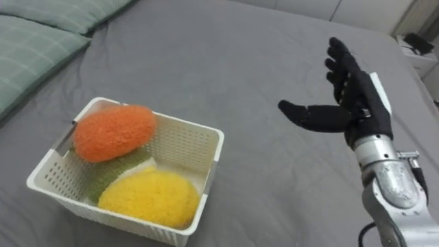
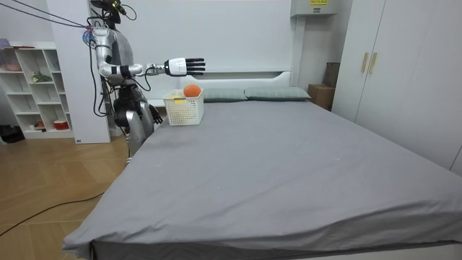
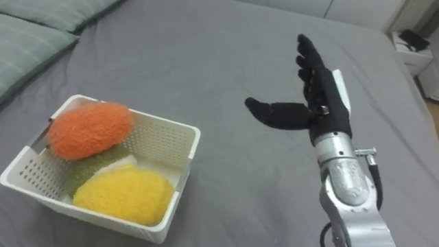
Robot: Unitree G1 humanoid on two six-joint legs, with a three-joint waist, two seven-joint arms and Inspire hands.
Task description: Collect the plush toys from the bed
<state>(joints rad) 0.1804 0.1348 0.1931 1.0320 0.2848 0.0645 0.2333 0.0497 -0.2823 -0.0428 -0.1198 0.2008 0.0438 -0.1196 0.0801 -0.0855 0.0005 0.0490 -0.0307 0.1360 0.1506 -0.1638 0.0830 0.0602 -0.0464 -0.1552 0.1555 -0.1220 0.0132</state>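
- The right hand is up in the air over the grey bed.
- Its fingers are straight and spread, and the thumb sticks out to the side. It holds nothing.
- The toys are not in the hand. They are in a white basket that stands on the bed.
- The basket is on the robot's left side, well apart from the hand. Bare grey sheet lies between them.
- The basket has small holes all over its walls.
- There are three fluffy toys in the basket.
- The orange toy is on top, at the far left of the basket. It leans on the rim and sticks up above it.
- The green toy lies under the orange one. You can see just a strip of it.
- The yellow toy lies at the near side of the basket. It touches the green toy.
- Green checked pillows lie at the far left, beyond the basket.
- In the room view the robot stands beside the bed, up near the pillows.
- Its arm reaches out flat over the bed, and the hand is higher than the basket.
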